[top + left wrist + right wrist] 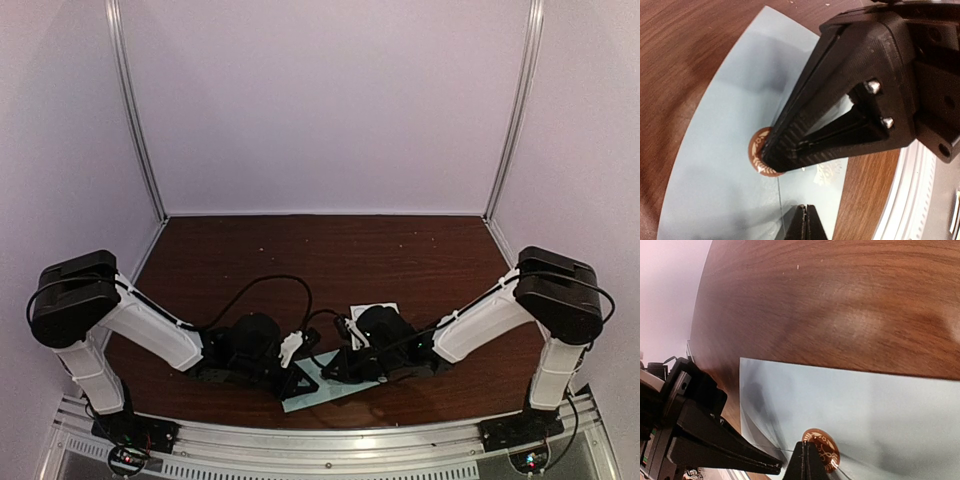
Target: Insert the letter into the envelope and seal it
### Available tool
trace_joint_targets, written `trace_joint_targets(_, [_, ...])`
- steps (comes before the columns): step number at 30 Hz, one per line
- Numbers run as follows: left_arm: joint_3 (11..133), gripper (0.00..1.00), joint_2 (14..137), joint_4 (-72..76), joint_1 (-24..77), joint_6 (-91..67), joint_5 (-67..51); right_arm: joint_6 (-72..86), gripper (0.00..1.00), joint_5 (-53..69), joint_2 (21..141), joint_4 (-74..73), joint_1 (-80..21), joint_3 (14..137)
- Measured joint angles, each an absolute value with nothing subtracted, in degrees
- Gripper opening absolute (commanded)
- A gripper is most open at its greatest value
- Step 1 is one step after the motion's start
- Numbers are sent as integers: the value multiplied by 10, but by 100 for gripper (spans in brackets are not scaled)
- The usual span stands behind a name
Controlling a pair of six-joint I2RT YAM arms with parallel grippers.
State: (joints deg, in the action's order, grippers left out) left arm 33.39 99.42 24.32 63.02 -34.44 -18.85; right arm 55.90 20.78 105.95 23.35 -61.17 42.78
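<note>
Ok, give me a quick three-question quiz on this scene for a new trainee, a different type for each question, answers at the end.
1. True or false: the envelope lies at the far end of the table, against the back wall.
2. The right tool has its tip on: A) bare wood, B) the round brown sticker, C) the side wall.
3. Fill in: the left tool is ____ (open or shut).

Key
1. False. It lies at the near edge, between the two arms.
2. B.
3. Shut.
</note>
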Motion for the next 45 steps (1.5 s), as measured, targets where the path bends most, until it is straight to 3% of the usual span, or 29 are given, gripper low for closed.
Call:
trace_joint_targets(26, [330,0,993,249,630,-355,-177,559,0,196,1012,222,-603,378])
trace_joint_targets(30, [330,12,979,231,631,-359,-159,554,1,188,988,199,-602,366])
trace_joint_targets(32, [330,26,956,204,631,-364,-139,547,16,180,967,176,-601,359])
trace_joint_targets(35, [331,49,894,158,631,-372,-101,536,45,166,924,135,-600,352])
trace_joint_targets(38, [340,65,822,126,630,-375,-64,514,69,151,859,98,-599,352])
trace_joint_targets(41, [368,75,778,103,621,-370,-38,487,86,133,799,70,-593,360])
trace_joint_targets(45, [424,79,781,90,581,-353,-17,444,98,105,768,38,-570,395])
